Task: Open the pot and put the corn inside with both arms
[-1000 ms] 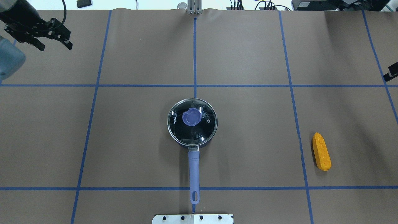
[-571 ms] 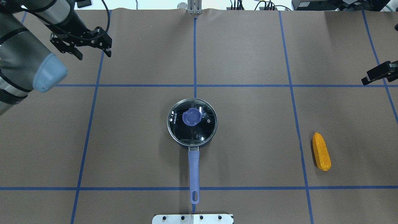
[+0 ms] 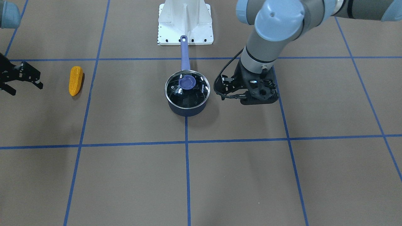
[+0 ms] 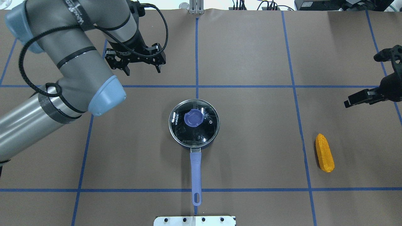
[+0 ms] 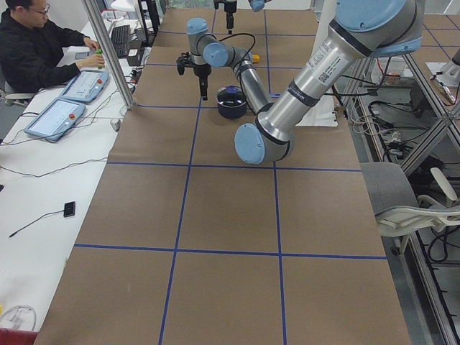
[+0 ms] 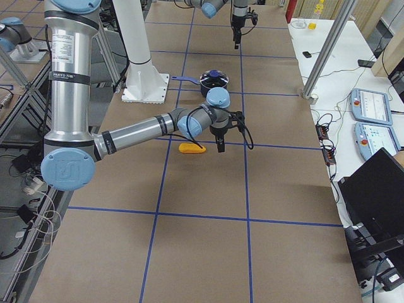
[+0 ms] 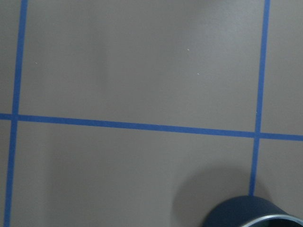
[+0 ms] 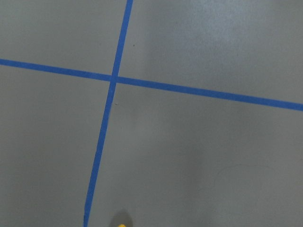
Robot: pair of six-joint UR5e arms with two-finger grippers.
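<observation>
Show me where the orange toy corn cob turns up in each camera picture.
Exterior front-facing: corn cob at far left, mid-height.
Overhead exterior: lower right.
Exterior left: tiny orange speck near the top, beyond the pot.
Exterior right: about the centre.
Left wrist-mounted: not in it.
Right wrist-mounted: yellow sliver at bottom edge, probably its tip.
Shared landmark: the navy pot, in all but the right wrist view.

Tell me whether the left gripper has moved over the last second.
Yes. In the overhead view the left gripper has crossed the left-hand vertical tape line rightward, toward the pot.
</observation>
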